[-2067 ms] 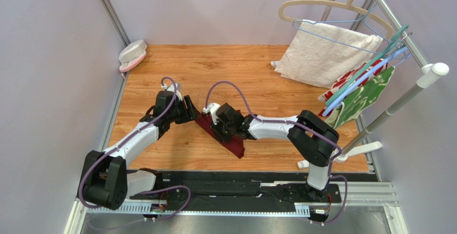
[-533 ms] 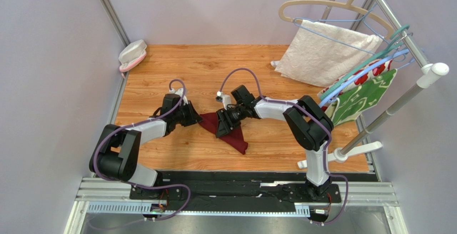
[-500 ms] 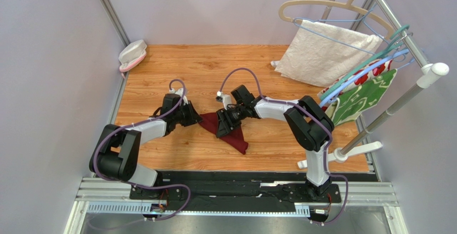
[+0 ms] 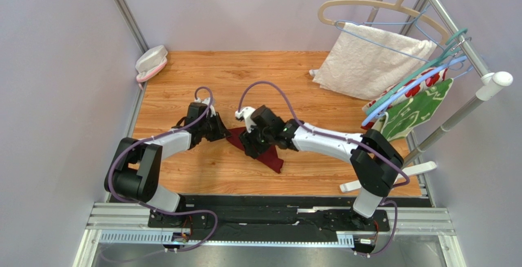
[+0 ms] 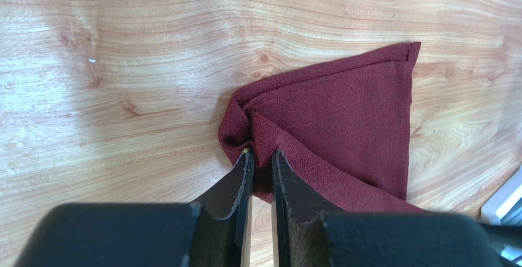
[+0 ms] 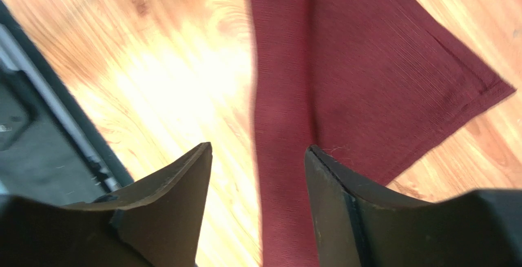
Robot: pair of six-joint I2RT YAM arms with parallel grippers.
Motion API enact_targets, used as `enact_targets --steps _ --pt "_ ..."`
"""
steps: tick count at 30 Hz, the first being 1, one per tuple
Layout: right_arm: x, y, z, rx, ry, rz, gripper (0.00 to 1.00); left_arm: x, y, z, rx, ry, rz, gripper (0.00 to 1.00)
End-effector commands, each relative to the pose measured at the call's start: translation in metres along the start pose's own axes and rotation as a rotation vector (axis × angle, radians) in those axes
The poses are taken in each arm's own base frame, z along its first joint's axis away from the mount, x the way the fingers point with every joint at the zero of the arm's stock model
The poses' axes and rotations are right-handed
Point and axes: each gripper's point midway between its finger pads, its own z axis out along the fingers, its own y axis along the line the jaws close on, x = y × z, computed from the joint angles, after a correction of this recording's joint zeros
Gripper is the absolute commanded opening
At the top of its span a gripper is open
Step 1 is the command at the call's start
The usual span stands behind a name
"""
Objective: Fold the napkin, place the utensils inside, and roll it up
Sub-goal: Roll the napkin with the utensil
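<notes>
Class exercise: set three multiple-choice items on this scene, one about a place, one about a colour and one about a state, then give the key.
1. Where is the white towel?
A. hanging at the rack, far right
B. flat at the table's middle
C. under the left arm

2. What colour is the napkin?
A. teal
B. dark red
C. white

3. How is the right gripper?
A. shut on the napkin
B. open above the napkin
C. out of view

Key:
1 A, it hangs from a hanger at the far right.
2 B, both wrist views show maroon cloth.
3 B, its fingers stand wide apart over the cloth.
</notes>
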Motion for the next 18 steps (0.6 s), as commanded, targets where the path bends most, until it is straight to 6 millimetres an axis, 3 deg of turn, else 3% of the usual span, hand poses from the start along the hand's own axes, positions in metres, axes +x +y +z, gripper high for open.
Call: enact_targets --steps 1,8,18 --pt "-0.005 -0.009 0.001 0.275 -0.056 -0.207 0.58 -0.009 -0.001 0.000 -0.005 -0.004 0.012 0.17" --pt "0.012 0.000 0.026 0.355 0.007 -0.376 0.53 -0.008 -0.002 0.001 -0.002 0.008 0.007 0.17" --pt "0.035 -0.019 0.048 0.426 0.085 -0.418 0.47 -0.009 -0.005 0.000 0.011 0.008 0.018 0.18"
